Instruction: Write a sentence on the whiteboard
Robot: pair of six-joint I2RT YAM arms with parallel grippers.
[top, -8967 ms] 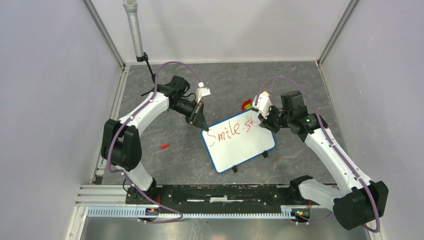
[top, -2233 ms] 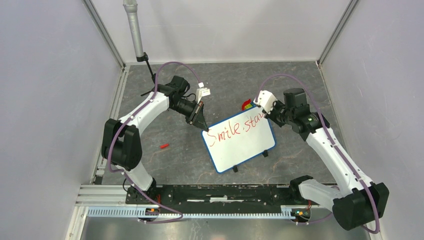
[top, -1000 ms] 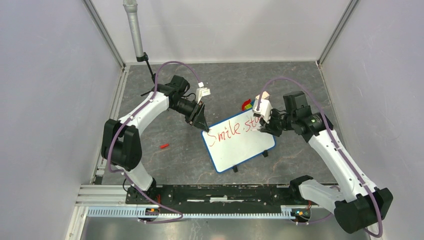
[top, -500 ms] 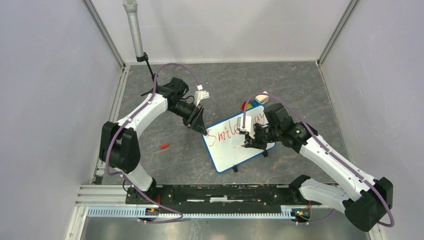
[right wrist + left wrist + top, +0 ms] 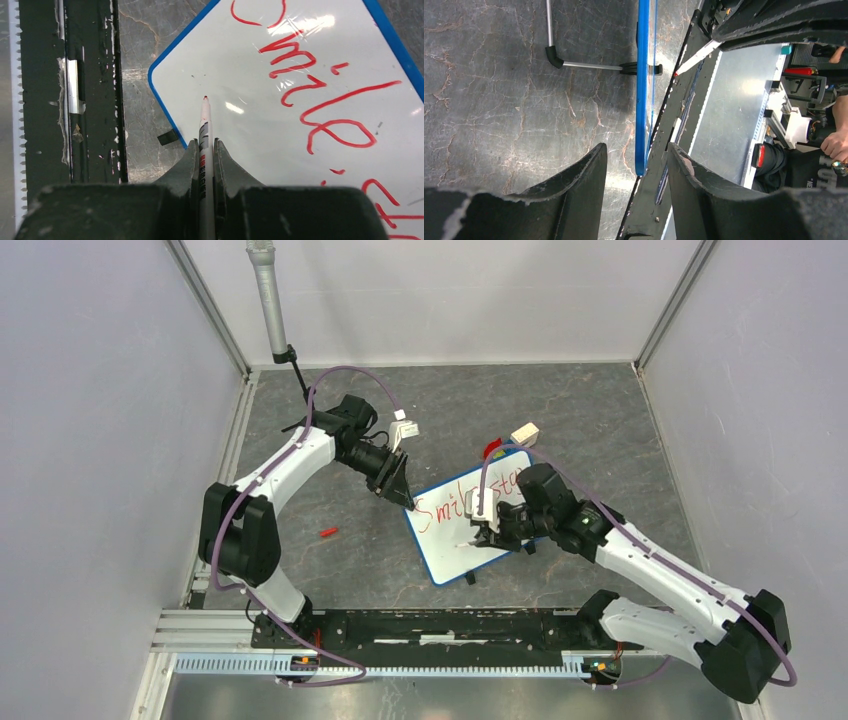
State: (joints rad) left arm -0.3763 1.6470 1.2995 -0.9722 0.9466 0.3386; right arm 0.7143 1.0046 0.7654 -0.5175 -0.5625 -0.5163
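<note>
Red handwritten lettering (image 5: 445, 508) fills only the top line of the small blue-rimmed white board (image 5: 448, 560), which lies slanted at the centre of the top view on the grey marbled bench (image 5: 600, 410). The right arm's jaws, clenched on a white red-tipped marker (image 5: 204, 120), have swung from the upper right end of that line to the bare lower left. The tip is now poised at clean white, so a second line looks ready to begin. The left arm's jaws stand released astride the board's upper left corner with the rim untouched between them, so the board may slide.
</note>
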